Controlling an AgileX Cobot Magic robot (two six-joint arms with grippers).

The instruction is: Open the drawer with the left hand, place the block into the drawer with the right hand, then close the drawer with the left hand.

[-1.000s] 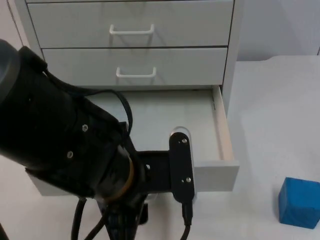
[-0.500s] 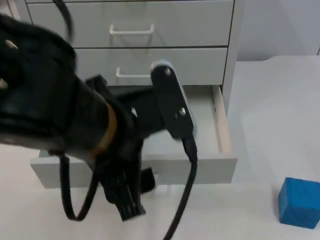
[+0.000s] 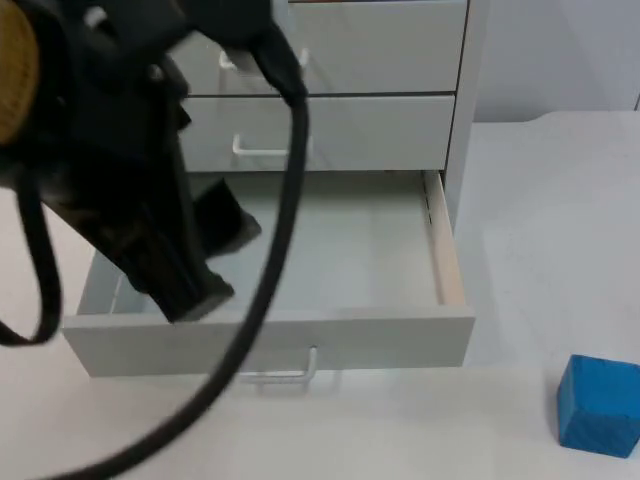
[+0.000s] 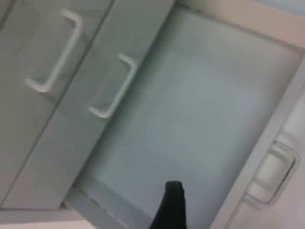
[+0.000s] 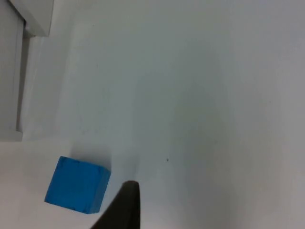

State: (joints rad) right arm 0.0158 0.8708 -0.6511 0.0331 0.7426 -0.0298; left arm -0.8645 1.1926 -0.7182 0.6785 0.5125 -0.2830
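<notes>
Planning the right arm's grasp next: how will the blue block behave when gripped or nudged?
The blue block looks rigid with flat faces, so it should probably slide, not roll. Squat and cube-like on the table, it seems unlikely to tip. Weight is unclear.

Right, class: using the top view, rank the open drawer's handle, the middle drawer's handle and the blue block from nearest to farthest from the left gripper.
1. Open drawer's handle, just below the left gripper.
2. Middle drawer's handle, behind it on the cabinet.
3. Blue block, far off on the table at the right.

top cam overhead, L wrist near open drawer [image 4: 190,105]
</notes>
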